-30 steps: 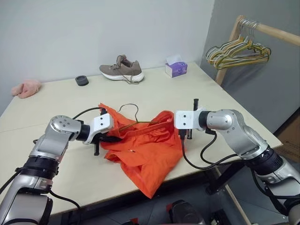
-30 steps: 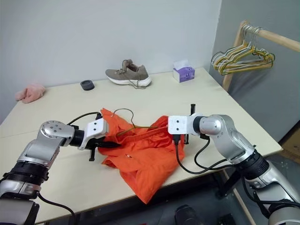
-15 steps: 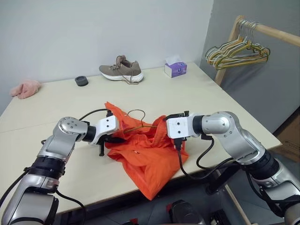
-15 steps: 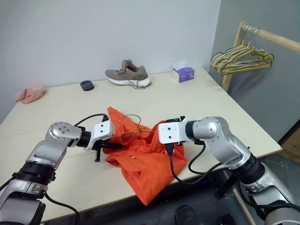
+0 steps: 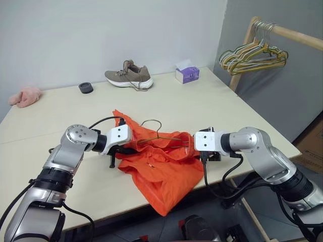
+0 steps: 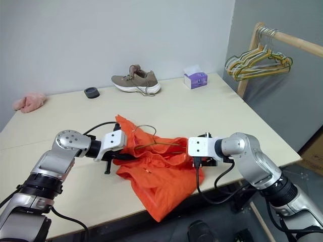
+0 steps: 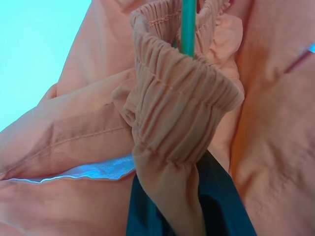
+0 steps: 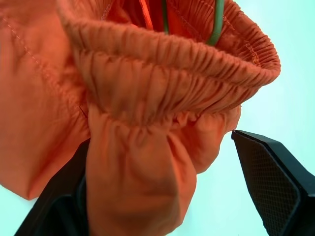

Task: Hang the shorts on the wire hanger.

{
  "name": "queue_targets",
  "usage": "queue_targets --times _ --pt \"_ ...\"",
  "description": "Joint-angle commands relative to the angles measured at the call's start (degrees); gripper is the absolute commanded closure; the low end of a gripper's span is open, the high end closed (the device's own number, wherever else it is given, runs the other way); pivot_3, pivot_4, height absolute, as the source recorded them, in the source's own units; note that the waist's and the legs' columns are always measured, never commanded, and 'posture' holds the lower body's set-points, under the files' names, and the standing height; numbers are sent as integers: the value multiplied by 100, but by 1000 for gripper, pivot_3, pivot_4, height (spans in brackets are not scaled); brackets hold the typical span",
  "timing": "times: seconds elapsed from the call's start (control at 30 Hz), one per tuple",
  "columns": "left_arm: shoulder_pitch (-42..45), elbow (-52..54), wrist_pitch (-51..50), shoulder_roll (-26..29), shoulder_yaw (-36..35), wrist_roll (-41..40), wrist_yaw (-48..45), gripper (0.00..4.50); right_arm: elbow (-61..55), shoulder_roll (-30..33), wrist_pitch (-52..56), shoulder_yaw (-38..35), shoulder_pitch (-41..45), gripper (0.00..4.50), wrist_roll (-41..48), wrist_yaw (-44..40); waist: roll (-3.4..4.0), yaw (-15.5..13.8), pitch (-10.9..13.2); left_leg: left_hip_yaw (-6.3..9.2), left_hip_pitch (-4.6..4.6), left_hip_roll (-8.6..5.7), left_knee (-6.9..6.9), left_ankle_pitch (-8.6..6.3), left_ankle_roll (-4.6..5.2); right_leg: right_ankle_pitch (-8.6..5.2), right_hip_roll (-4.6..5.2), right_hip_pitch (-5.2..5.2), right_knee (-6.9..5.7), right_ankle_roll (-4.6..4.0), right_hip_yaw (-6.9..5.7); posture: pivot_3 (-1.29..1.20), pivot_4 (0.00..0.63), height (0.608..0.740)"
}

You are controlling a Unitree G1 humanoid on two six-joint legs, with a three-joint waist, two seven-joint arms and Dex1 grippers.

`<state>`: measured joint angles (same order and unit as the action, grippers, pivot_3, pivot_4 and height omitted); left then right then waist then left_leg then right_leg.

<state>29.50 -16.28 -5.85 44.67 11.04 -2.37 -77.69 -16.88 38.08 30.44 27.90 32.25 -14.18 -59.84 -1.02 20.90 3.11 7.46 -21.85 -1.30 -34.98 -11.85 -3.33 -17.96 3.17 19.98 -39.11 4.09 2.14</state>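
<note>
The bright orange shorts [image 5: 160,166] lie bunched on the table [image 5: 227,108], one leg drooping over its front edge. The wire hanger [image 5: 154,124] runs through the gathered waistband, and its hook stands up above the fabric. My left gripper [image 5: 125,149] is shut on the waistband's left end; the left wrist view shows the elastic [image 7: 172,108] pinched over a dark finger [image 7: 221,201], with the wire [image 7: 187,24] behind. My right gripper [image 8: 161,140] is open at the waistband's right end. The gathered fabric [image 8: 147,93] bulges between its fingers [image 8: 275,182] with a gap on one side.
At the table's far side are a tan shoe [image 5: 128,76], a purple tissue box [image 5: 187,74], a small black round thing [image 5: 86,87] and a pink cloth [image 5: 22,96]. A bunch of coloured hangers [image 5: 252,53] hangs on a wooden rail at the right.
My right gripper has opened and let go of the waistband, sinking and drawing back to the right. The left gripper keeps its hold and has edged right with the shorts.
</note>
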Motion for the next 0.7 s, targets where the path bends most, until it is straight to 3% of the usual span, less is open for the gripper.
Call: queue_targets --times 0.03,0.27,0.63,0.7 --pt "98 176 115 19 55 -9 -54 4500 190 -166 -21 30 203 528 26 0 0 -1 0 0 0 0 0 0 0 0 0 -1 0 0 0 -350 0 740" --pt "111 280 113 -15 157 -16 -118 4500 1156 -651 -275 346 649 528 89 -265 0 17 0 -1 0 0 -1 0 0 0 0 0 1 0 1 -350 0 740" --pt "84 354 0 -173 29 -227 65 4500 1473 -864 -495 317 873 4157 202 -535 0 8 0 2 -1 -1 -2 0 0 0 1 -2 2 1 -1 -344 0 740" --pt "64 377 -131 -186 -8 -353 12 3982 1445 -864 -457 272 873 4500 233 -541 0 7 0 2 0 -1 -2 0 0 1 1 -2 0 1 -1 -345 0 740"
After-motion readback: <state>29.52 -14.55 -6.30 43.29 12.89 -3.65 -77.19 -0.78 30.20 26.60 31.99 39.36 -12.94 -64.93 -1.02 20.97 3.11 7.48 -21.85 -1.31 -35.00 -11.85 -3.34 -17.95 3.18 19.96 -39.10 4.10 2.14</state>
